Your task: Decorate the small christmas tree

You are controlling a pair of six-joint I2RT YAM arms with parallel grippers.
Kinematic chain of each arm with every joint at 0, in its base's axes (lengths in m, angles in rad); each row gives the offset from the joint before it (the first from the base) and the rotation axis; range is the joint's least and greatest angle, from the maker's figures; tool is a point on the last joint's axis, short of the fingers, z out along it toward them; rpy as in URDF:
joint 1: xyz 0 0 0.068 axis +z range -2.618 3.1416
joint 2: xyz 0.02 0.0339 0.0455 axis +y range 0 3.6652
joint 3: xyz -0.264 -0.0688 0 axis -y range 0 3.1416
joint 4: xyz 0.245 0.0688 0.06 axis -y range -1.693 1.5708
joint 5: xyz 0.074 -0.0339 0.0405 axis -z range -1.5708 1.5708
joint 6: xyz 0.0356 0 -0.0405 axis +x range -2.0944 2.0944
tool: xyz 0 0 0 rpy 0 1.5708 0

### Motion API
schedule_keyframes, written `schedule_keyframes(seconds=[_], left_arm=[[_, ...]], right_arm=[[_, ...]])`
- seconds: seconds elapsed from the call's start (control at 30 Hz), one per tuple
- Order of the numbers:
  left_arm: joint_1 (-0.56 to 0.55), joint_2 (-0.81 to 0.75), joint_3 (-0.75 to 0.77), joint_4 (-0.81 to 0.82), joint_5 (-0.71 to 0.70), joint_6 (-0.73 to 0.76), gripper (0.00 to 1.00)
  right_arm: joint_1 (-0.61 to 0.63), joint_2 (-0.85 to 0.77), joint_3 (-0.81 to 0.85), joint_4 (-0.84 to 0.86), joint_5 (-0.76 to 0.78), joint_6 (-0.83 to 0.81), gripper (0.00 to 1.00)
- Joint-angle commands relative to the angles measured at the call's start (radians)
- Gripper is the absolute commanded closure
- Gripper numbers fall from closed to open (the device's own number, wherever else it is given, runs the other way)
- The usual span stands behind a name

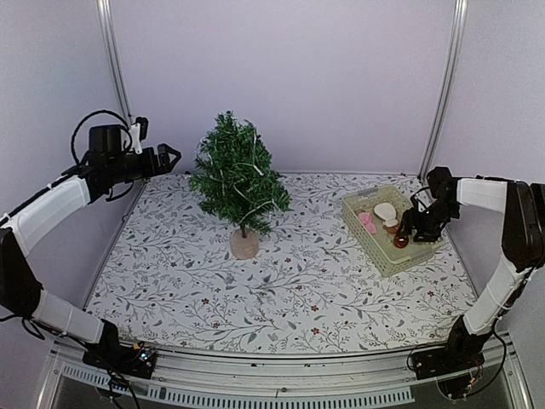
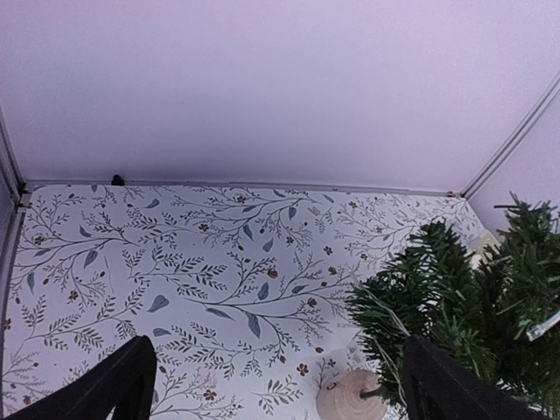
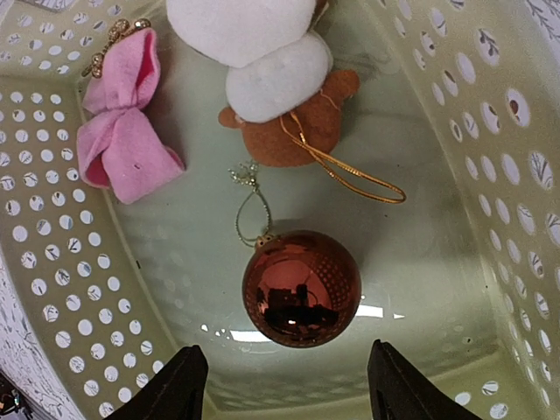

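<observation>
Where right claw (image 3: 287, 385) hovers, bow (image 3: 122, 131) lies near ball (image 3: 301, 289).

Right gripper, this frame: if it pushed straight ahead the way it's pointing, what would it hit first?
Most likely the shiny red-brown ball, lying on the basket floor directly ahead of the right gripper and centred between its open fingers. The gap to it is hard to judge.

pale lilac walls (image 1: 281, 77), leaf-patterned tabletop (image 1: 289, 290)

one tree (image 1: 238, 179), one basket (image 1: 397, 257), three ornaments (image 3: 301, 289)
</observation>
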Motion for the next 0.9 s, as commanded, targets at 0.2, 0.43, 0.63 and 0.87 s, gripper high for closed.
schedule_keyframes(seconds=[0.2,0.43,0.63,0.87], left_arm=[[0.003,-0.039,-0.03,0.035,-0.01,-0.019,0.01],[0.004,-0.061,-0.038,0.035,-0.037,-0.013,0.01],[0.004,-0.065,-0.039,0.037,-0.038,-0.013,0.01],[0.003,-0.072,-0.044,0.037,-0.039,-0.013,0.01]], right_arm=[[0.0,0.113,0.015,0.09,-0.061,0.028,0.34],[0.0,0.148,0.003,0.104,-0.067,0.021,0.36],[-0.001,0.162,0.005,0.114,-0.053,0.02,0.32],[0.0,0.176,0.034,0.118,-0.048,0.013,0.4]])
